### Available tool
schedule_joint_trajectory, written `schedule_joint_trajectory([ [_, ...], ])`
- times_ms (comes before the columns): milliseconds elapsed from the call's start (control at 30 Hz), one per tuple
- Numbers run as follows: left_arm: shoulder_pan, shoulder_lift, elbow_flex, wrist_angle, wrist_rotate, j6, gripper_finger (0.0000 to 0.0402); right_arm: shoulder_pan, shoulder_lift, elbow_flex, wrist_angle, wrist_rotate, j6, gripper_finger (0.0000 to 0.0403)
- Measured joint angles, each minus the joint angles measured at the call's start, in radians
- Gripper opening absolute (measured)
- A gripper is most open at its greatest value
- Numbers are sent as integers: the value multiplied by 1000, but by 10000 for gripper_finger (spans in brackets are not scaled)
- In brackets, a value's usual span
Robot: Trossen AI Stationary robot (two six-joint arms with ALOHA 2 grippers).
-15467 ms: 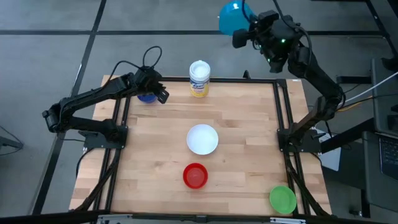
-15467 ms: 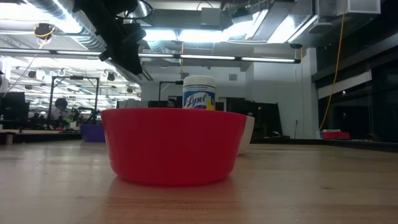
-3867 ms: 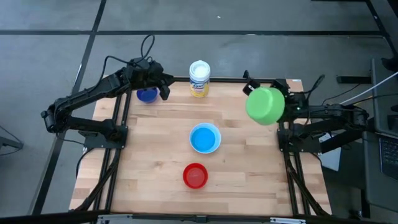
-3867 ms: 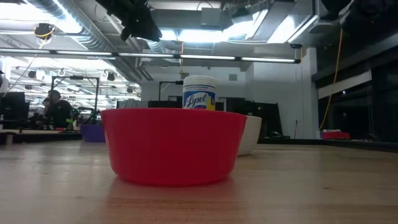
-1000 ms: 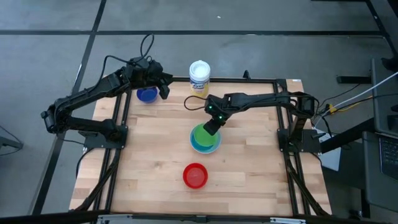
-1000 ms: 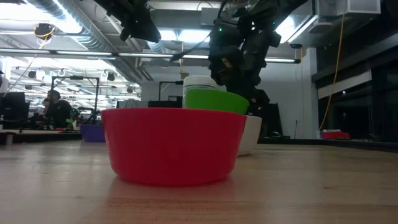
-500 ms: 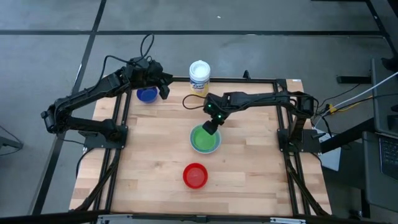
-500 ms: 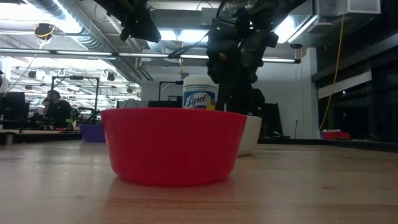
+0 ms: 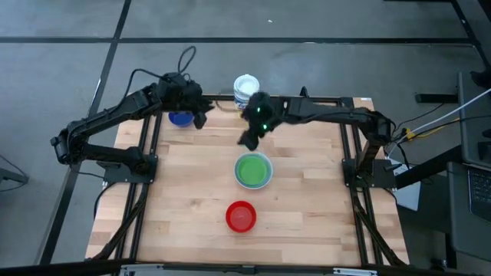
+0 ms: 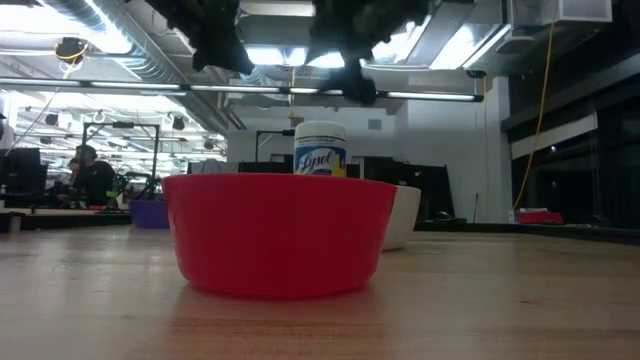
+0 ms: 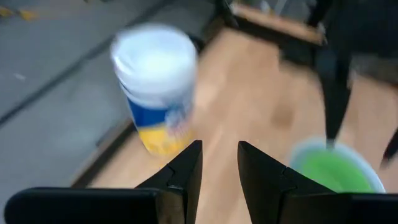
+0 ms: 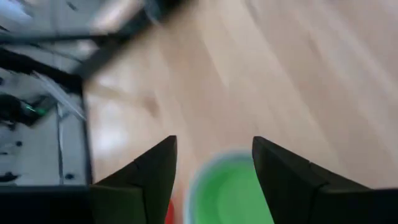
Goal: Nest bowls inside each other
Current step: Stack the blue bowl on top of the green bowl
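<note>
The green bowl [image 9: 252, 170] sits inside the stacked bowls at the table's middle; a pale rim [image 11: 297, 157] rings it, and the white bowl [image 10: 400, 215] shows behind the red one in the low view. The red bowl [image 9: 241, 217] stands on its base nearer the front edge. At the far left corner rests the dark blue bowl [image 9: 181, 118]. My right gripper [image 9: 248, 141] hangs open above the table, on the far side of the green bowl [image 12: 239, 193], with nothing between its fingers. My left gripper [image 9: 201, 116] hovers open beside the dark blue bowl.
A white-lidded, yellow-labelled canister [image 9: 245, 88] stands at the far edge, partly covered by my right arm; it also shows ahead of my left gripper [image 11: 219, 155]. Bare wood lies to the left and right of the stack.
My right gripper has let go of the green bowl, which was tilted on the stack and has dropped level into it. The gripper has then risen and drawn back toward the far edge, near the canister.
</note>
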Motion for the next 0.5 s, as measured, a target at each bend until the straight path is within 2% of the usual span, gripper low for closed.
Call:
schedule_joint_trajectory([
  [200,-29,22,-2,-264,91,70,98,-15,-2,258,1,-9,-63,202],
  [333,-77,52,-2,-325,127,54,98,-25,-2,402,-1,-9,-96,203],
  [400,-103,74,-1,-353,91,36,98,-28,-3,464,-1,-9,-113,206],
  [500,-111,121,-10,-421,-17,36,98,-28,-3,536,-6,-9,-130,211],
])
